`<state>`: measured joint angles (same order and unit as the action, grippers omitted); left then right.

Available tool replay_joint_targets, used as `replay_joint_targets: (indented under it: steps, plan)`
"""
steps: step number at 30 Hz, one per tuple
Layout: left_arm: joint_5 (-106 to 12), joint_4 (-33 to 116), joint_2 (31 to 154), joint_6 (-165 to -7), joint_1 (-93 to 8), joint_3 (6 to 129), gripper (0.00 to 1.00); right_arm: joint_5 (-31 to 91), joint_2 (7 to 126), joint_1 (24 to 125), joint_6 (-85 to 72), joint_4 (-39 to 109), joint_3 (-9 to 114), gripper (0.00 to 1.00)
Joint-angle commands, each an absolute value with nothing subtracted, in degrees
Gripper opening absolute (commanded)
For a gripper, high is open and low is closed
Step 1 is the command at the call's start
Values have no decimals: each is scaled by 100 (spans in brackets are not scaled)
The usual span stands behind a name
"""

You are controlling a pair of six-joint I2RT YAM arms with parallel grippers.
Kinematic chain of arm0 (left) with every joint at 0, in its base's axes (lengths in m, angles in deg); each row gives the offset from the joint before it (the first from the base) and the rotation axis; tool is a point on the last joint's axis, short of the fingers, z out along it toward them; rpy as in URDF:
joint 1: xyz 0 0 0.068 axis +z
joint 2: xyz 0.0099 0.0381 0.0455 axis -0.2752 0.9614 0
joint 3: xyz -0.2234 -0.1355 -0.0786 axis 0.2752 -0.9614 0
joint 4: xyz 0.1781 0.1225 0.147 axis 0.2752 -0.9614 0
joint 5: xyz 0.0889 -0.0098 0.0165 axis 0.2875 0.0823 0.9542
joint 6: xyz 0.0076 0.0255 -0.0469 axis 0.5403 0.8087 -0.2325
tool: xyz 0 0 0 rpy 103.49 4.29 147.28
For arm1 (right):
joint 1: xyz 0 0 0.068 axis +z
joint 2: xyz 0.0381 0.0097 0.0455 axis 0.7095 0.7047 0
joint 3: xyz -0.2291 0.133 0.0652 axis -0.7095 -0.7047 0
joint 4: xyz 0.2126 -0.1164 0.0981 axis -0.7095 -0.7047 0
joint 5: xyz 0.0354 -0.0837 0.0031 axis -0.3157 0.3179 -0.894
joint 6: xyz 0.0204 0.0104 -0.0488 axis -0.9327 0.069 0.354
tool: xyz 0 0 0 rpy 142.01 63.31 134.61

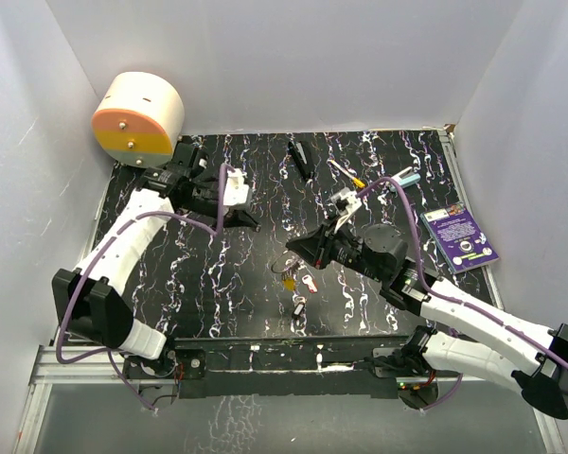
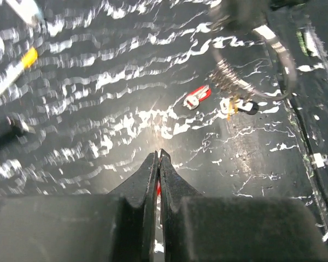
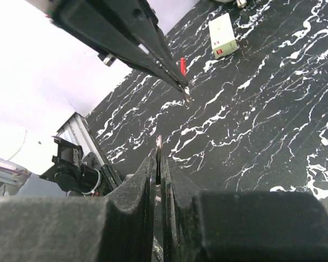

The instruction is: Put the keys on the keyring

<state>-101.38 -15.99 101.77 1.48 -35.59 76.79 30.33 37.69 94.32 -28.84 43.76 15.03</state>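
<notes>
Keyring (image 3: 158, 143): pinched in the right gripper (image 3: 158, 158), whose fingers are closed tight on it. Only a thin silver sliver shows between them, which I take for the wire seen edge-on. It is held over the middle of the table (image 1: 218, 284).
Red key (image 3: 182, 66): clamped in the left gripper (image 2: 158, 155), with the fingers narrowed onto it so only a bit of red shows. The tip points toward the keyring, near it but not touching.
Loose keys: a pink key (image 1: 310, 281), a yellow key (image 1: 289, 281) and a black key (image 1: 298, 309) lie below the right gripper. I cannot tell whether the yellow one is already threaded.
Risk, alignment: the wire is thin and edge-on, so a key brought in slightly off would glance past it or push it aside.
Risk, grip: both things are tiny and held only at the fingertips. Pressing key against wire could twist either one out, dropping it among the loose keys.
Risk, collision: the two sets of fingers are close together, so a coarse move could knock them into each other.
Containers: a cream-and-orange drum (image 1: 137, 113) stands at the far left corner and shows no opening, so its contents cannot be told. A small white box (image 3: 224, 35) looks shut. No key is seen in either.
</notes>
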Motion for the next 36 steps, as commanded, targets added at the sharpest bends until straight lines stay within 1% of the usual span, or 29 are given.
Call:
replay_joint_targets:
  steps: [1,3,6,10,13,19,20,22,29,36]
  plan:
    - [-8734,194,10073,-2981,-3551,6816,0,3301,3715,9463,-2784,4388,1646,8]
    - [-8013,804,10128,-3874,-3553,6136,0,3373,3784,9462,-2776,4277,1683,8]
    - [-7040,1498,10238,-4906,-3548,5621,0,3374,3918,9467,-2751,4123,1791,8]
    - [-6650,1743,10448,-5427,-3551,5530,0,3398,4030,9462,-2706,3975,1933,8]
    - [-6649,1885,10692,-5684,-3548,5461,0,3399,4063,9462,-2705,3936,1956,8]
    - [-6780,1854,11654,-6214,-3548,5509,0,3386,4076,9469,-2731,3858,1906,8]
    - [-6816,1885,11763,-6266,-3555,5513,1,3393,4063,9466,-2731,3857,1888,8]
    - [-6821,2123,11889,-6356,-3553,5419,6,3423,4034,9465,-2741,3855,1853,8]
    - [-6786,2418,11941,-6500,-3549,5283,9,3414,4093,9466,-2758,3826,1817,8]
    - [-6825,2413,11716,-6523,-3551,5232,9,3379,4175,9468,-2766,3900,1806,8]
